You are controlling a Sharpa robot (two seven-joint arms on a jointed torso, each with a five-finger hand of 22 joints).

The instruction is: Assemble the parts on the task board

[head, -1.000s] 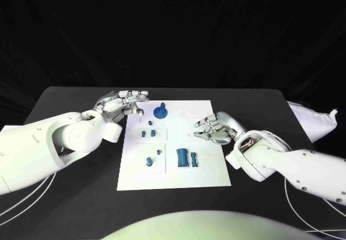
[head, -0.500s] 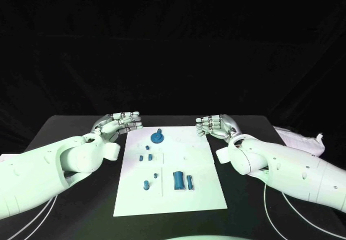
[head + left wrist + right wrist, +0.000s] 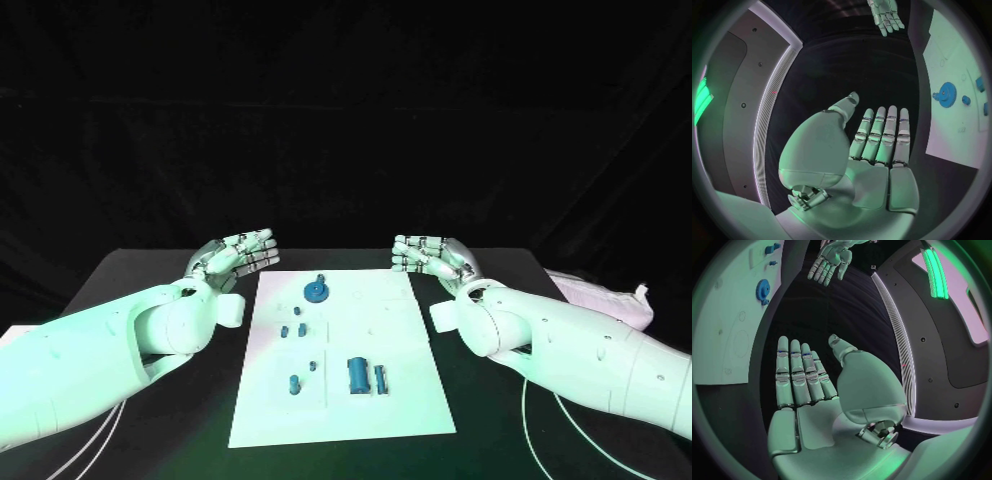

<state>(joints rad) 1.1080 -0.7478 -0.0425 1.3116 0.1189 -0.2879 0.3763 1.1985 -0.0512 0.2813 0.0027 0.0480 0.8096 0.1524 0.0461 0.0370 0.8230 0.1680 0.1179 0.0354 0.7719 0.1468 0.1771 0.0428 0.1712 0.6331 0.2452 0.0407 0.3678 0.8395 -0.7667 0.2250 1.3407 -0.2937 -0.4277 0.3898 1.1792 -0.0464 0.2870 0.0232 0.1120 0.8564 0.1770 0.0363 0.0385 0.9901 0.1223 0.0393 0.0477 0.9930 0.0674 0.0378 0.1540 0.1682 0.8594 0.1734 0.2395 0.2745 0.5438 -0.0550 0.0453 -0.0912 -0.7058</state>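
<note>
Lying flat on the black worktop, the white rectangular task board carries a scatter of small blue plastic parts. A blue round toothed gear sits near the board's far end, with a tiny blue peg just beside it. Two short blue studs occupy a faintly outlined square at mid-board; a blue upright pin stands in the outlined square nearer the robot, well apart from a blue squat cylinder and the slim blue rod just beside it.

Flanking the board's far corners, the silver left hand and silver right hand hover with fingers straight and held side by side, palms bare, holding nothing and touching no part. Black drapery backs the worktop, and a crumpled white cloth lies at its right edge.

From the left wrist, the open palm faces the board's edge, with the gear visible. The right wrist view shows its palm and pale wall panels with a green light strip that the head camera misses.
</note>
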